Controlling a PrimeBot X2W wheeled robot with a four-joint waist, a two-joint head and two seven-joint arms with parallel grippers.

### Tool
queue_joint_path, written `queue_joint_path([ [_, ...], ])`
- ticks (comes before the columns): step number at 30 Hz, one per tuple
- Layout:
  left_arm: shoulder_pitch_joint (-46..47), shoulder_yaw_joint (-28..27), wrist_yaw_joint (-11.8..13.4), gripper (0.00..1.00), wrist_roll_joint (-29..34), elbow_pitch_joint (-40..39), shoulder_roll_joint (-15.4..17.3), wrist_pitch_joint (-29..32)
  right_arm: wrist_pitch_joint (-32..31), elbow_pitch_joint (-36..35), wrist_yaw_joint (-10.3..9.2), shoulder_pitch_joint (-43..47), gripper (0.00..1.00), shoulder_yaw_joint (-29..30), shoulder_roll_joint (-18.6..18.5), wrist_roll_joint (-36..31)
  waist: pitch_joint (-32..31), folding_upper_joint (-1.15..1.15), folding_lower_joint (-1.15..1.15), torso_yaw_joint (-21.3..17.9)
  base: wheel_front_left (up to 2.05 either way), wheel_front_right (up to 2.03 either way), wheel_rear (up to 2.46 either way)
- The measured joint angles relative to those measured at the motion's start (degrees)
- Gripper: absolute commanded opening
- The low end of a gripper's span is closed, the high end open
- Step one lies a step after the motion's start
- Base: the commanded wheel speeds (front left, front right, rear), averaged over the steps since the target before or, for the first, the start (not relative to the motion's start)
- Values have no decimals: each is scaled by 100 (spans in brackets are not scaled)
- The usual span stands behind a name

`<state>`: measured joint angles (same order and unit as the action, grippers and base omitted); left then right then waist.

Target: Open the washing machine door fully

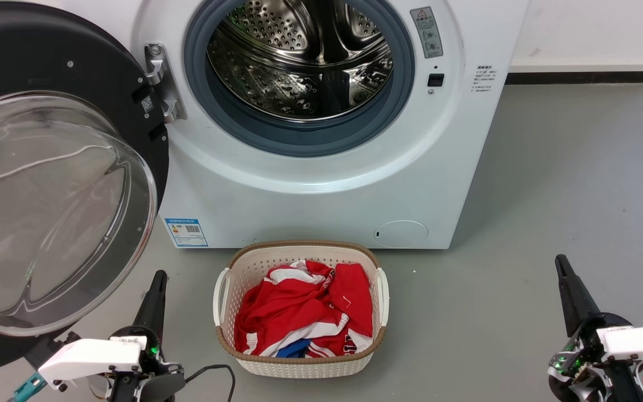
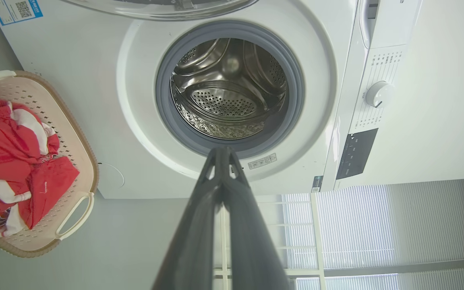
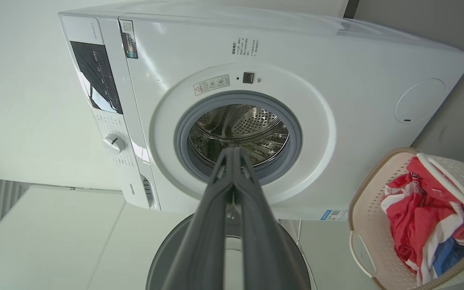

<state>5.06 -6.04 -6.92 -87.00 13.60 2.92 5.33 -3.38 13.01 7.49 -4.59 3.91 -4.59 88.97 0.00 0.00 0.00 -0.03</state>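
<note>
The washing machine door (image 1: 48, 212), a black disc with a clear glass bowl, stands swung out to the left on its hinge (image 1: 159, 78). The white washing machine (image 1: 310, 206) shows its grey ring and steel drum (image 1: 305, 56) uncovered. My left gripper (image 1: 157, 282) is shut and empty, low on the left just right of the door's lower edge, apart from it. At the lower right my right gripper (image 1: 560, 262) is shut and empty, far from the door. Both wrist views look at the drum past shut fingertips (image 2: 224, 153) (image 3: 234, 153); the door's edge (image 2: 155, 10) (image 3: 169, 253) shows in each.
A white laundry basket (image 1: 299, 365) with a brown woven rim holds red and white clothes (image 1: 305, 307) on the grey floor, right in front of the machine, between my two grippers. A cable (image 1: 215, 371) trails from my left wrist. Open floor lies to the right.
</note>
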Motion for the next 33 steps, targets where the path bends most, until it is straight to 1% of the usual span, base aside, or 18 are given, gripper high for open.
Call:
queue_joint_path([
  [14, 96, -45, -49, 0, -538, 51, 0, 124, -149, 92, 0, -112, 0, 51, 11, 510, 18, 0, 0, 3, 0, 0, 0],
  [33, 98, -45, -49, 0, -538, 53, 0, 124, -179, 96, 0, -115, 0, 99, 45, 485, 18, 0, 0, 3, 0, 0, 0],
])
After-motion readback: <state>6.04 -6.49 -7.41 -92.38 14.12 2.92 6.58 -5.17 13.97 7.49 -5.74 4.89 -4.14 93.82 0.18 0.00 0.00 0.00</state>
